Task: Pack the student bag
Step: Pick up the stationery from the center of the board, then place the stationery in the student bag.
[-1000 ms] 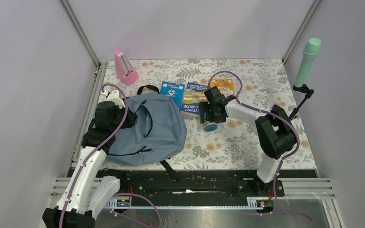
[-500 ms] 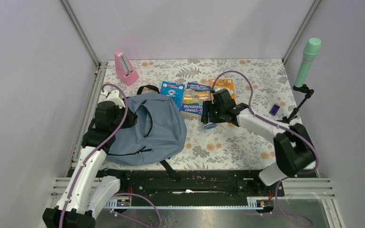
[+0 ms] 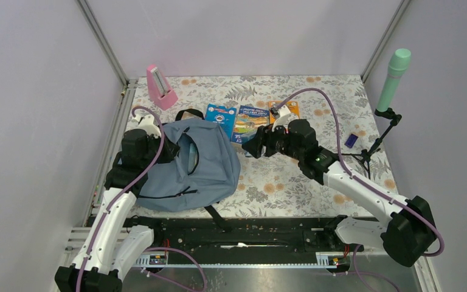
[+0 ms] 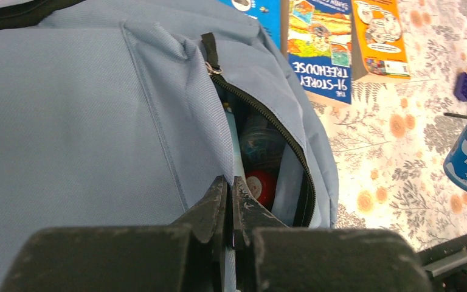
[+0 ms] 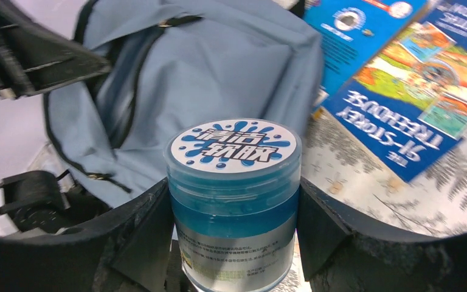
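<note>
On a floral table (image 3: 280, 188) between grey walls. Left jaws pinched shut on the soft student bag (image 3: 216, 167) at its zip lip, mouth gaping just beyond. Right jaws part-open, clamping a blue jar (image 5: 234, 201) squarely between them. Likely limp, light; best held by that lip.

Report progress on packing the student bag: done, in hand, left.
Done: the student bag lies unzipped, with a red-capped item and a bottle inside.
In hand: the left gripper pinches the edge of the opening; the right gripper holds a blue jar near the bag, not yet in.
Left: the blue book, Treehouse book and orange book lie on the table.
</note>
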Robot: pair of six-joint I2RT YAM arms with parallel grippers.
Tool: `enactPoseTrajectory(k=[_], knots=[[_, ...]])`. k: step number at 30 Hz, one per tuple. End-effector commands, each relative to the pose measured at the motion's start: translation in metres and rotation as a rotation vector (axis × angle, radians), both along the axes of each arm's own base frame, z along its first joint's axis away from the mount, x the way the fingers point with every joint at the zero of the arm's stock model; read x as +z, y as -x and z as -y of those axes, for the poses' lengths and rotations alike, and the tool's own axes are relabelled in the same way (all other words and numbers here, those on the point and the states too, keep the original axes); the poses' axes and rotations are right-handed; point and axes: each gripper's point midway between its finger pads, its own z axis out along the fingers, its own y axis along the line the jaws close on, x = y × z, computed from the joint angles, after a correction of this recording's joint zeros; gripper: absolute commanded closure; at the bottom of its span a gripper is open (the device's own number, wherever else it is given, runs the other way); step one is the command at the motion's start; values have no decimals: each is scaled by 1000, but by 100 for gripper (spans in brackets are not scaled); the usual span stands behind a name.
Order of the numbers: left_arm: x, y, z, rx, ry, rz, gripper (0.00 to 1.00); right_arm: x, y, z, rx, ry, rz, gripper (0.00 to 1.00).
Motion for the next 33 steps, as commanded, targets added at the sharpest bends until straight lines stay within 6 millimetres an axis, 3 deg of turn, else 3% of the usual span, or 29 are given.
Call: enactPoseTrajectory(k=[1,10,21,25,33], knots=[[55,-10,26,-140,84,231,100,68,16,-30,111,-147,190,69],[63,-5,35,-193,116,266,100,98,36,-88,239,-203,243,69],[60,-6,38,-202,129,253,100,101,57,-160,348,-260,235,69],[59,-6,40,-211,137,245,100,94,57,-184,388,-249,233,69],[61,-5,42,-222,148,254,100,50,29,-212,329,-189,207,70]])
